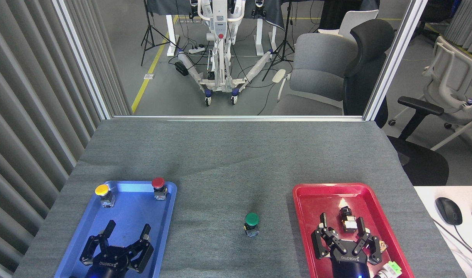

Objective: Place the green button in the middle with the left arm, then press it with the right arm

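Grey, felt-like surface (228, 154) fills the workspace, bounded at the far edge by a glass partition with chairs and equipment beyond.

Blue tray (166, 216) lies at the near left. It carries a yellow-capped button (102, 190) and a red-capped button (158, 183) along its far edge. Red tray (309, 216) lies at the near right and holds several small switch parts.

Left gripper (126, 233) hangs over the near half of the blue tray, jaws apart, holding nothing. Right gripper (342, 228) hangs over the red tray, jaws apart, holding nothing.

Green button (252, 224) stands upright on the bare surface between the two trays, nearer the red tray, cap up, well apart from both grippers.

Task status, as a judgement:
1. Placement step: complete, since the button rests in the middle zone and not in a tray.
2. Press step: cannot be confirmed. The right gripper is off to the side of the button, not above it; a pressed cap shows no visible mark.
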Controlling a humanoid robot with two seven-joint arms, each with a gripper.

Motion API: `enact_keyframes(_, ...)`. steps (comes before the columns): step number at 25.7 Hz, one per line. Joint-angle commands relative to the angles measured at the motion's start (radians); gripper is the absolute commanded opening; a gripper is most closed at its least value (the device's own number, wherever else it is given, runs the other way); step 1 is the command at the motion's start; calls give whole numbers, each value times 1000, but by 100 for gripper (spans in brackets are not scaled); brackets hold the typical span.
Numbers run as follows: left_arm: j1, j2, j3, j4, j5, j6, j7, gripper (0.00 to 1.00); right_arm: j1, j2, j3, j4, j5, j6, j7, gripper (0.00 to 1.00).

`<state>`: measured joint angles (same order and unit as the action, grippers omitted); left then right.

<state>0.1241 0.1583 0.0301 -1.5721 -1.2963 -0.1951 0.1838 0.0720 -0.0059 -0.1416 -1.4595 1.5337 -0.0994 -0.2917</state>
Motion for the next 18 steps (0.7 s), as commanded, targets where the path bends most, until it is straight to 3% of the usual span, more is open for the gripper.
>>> enact_keyframes(1, 9, -2, 37, -3, 0, 6, 3, 99, 8, -3, 5, -44, 39, 7, 197, 100)
enact_keyframes(3, 12, -5, 47, -3, 0, 8, 3, 99, 18, -3, 5, -56, 39, 10, 235, 100)
enact_keyframes(10, 15, 18, 44, -3, 6, 20, 3, 99, 17, -6, 8, -58, 39, -2, 197, 100)
enact_keyframes(15, 25, 20, 111, 18, 129, 13, -10, 99, 22, -5, 10, -58, 39, -8, 200, 100)
enact_keyframes(18, 43, 6, 116, -5, 127, 17, 2, 99, 28, -5, 10, -58, 39, -8, 200, 100)
